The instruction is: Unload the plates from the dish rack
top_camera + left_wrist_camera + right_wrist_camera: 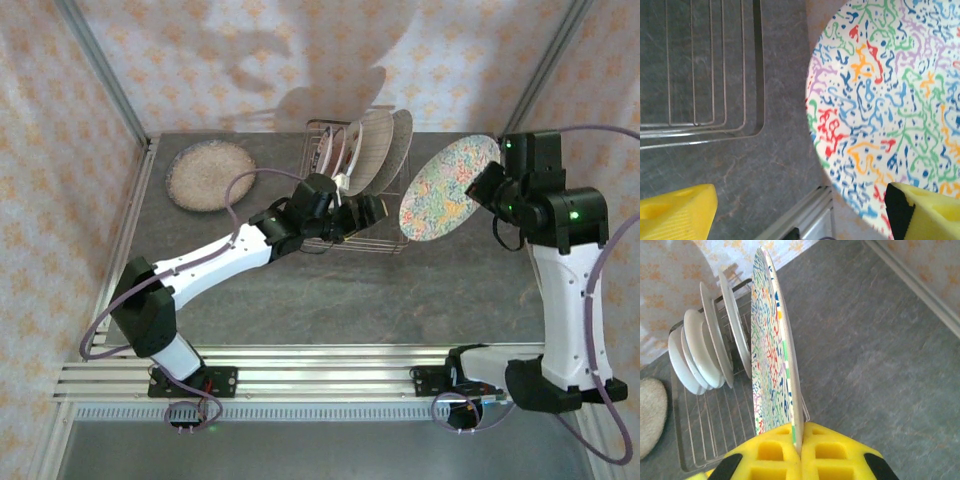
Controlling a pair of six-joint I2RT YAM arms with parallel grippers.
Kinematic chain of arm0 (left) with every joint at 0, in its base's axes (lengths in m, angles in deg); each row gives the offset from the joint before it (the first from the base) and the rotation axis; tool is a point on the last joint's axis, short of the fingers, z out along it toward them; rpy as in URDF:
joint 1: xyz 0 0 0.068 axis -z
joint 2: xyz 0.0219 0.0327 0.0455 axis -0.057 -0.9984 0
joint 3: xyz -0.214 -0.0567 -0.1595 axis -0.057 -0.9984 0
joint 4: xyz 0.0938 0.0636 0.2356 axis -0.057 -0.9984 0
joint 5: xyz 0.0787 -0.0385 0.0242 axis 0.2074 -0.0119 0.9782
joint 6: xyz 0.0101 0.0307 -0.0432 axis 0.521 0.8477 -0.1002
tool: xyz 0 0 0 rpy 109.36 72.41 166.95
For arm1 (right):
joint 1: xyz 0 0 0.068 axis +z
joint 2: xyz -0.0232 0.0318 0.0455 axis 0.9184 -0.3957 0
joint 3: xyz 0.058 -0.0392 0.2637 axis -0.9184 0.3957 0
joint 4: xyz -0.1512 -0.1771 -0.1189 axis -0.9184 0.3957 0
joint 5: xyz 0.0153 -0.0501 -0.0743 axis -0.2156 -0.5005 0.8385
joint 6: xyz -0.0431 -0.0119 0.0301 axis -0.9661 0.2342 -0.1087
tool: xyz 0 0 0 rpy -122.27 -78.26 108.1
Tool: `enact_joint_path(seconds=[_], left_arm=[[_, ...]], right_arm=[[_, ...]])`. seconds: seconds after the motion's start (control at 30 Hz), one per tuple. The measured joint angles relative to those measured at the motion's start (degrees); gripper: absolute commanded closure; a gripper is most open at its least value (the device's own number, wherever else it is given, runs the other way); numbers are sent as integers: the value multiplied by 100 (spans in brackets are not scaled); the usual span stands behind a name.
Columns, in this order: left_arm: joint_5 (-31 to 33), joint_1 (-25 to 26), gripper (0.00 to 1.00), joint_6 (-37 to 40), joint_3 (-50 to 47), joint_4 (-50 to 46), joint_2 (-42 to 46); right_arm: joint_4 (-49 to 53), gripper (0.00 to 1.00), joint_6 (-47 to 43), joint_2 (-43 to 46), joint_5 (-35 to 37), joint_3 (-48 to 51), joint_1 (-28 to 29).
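Right gripper (797,440): yellow pads clamped on the rim of a round, multicoloured squiggle-patterned plate (772,355), held at 3 o'clock of the silver wire dish rack (318,130). Judged rigid, glazed, slippery and breakable, so a rim hold suits it. Left gripper (800,215): jaws apart, empty. The right wrist view shows the edge-on pinch. The top view shows the pale plates (375,150) standing in the rack.

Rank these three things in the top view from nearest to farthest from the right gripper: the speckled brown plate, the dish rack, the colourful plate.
1. Colourful plate: held by its edge in the right gripper, on the table's right side.
2. Dish rack: middle of the table, towards the back.
3. Speckled brown plate: lying flat near the far left corner.
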Motion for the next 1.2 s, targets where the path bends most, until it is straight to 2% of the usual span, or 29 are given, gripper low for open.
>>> enact_joint_path(seconds=[0.17,0.47,0.77,1.0,1.1,1.17,1.2], left_arm=[[-348,-4,21,-577,-160,485,-15],[-892,-72,27,-1591,-660,1580,-393],[-973,-125,45,-2400,-1075,2809,-431],[-1038,-269,54,-2614,-1325,3220,-431],[-1080,-328,66,-2667,-1362,3254,-431],[-1086,-345,77,-2704,-1362,3333,-422],[-1078,-348,79,-2726,-1364,3344,-417]], right_arm=[[28,100,365,306,-269,256,-11],[33,100,903,599,-732,531,-15],[-160,100,1390,758,-1198,1139,-98],[-577,100,1766,984,-1469,1626,-164],[-728,100,1897,1038,-1598,1794,-190],[-826,100,1976,1069,-1676,1926,-227],[-846,100,2006,1075,-1687,1969,-240]])
